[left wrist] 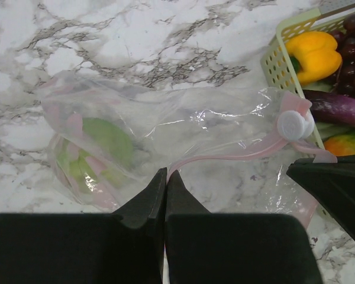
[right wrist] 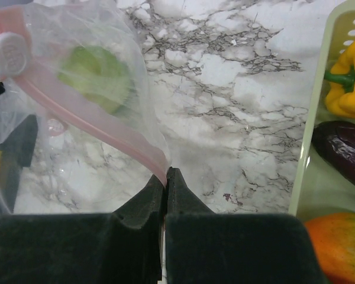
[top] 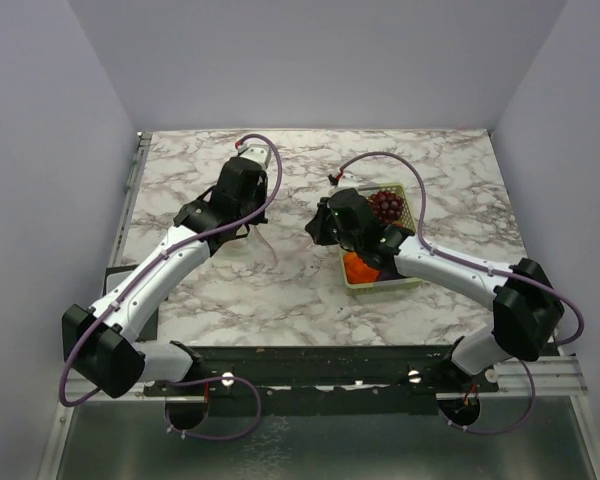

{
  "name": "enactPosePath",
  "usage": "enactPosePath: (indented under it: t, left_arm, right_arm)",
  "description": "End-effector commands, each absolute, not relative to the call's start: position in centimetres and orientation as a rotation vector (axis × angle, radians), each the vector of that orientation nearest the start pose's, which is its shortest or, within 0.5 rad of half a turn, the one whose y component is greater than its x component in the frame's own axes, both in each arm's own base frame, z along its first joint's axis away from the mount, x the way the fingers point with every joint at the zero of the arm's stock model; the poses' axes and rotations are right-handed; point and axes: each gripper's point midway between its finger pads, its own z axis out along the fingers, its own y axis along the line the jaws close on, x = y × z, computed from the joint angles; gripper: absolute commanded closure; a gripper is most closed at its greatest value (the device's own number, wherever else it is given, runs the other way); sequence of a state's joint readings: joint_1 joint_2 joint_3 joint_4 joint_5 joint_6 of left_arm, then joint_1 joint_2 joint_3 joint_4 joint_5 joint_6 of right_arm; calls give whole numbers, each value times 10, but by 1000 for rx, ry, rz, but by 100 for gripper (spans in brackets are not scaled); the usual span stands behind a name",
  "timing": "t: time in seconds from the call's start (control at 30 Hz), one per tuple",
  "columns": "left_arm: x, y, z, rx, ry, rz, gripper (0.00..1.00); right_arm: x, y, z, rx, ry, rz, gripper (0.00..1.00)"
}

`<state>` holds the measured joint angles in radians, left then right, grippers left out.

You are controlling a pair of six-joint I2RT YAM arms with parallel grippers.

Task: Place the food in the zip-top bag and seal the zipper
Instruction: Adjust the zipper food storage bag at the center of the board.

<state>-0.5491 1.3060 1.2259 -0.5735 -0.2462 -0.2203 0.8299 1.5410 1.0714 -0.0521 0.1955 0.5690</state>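
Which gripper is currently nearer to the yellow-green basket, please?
Right. The right gripper pinches the zip-top bag close beside the basket; the left gripper grips the bag farther left, away from the basket.

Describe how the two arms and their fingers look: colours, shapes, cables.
Both the left arm and the right arm have white links joined by bulky black joint housings. A thin purple cable loops loosely along each arm. The left fingers and right fingers are matte black wedges tapering to a narrow tip. No markings are visible.
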Motion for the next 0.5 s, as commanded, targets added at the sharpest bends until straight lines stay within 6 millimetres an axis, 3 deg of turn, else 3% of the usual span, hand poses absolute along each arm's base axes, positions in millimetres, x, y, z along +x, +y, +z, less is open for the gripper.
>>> enactPosePath:
  t: [0.0,0.13,0.47]
  left_arm:
    - [329,-181,234,267,2153,-295,100]
    - [327,-187,235,282,2147,-334,100]
    - [327,-188,231,269,2157,-339,100]
  right_arm:
    - [321,312,173,-82,2111,587,99]
    - [318,312,178,-86,2109,604,98]
    - [309,317,205,-146,2078,673,69]
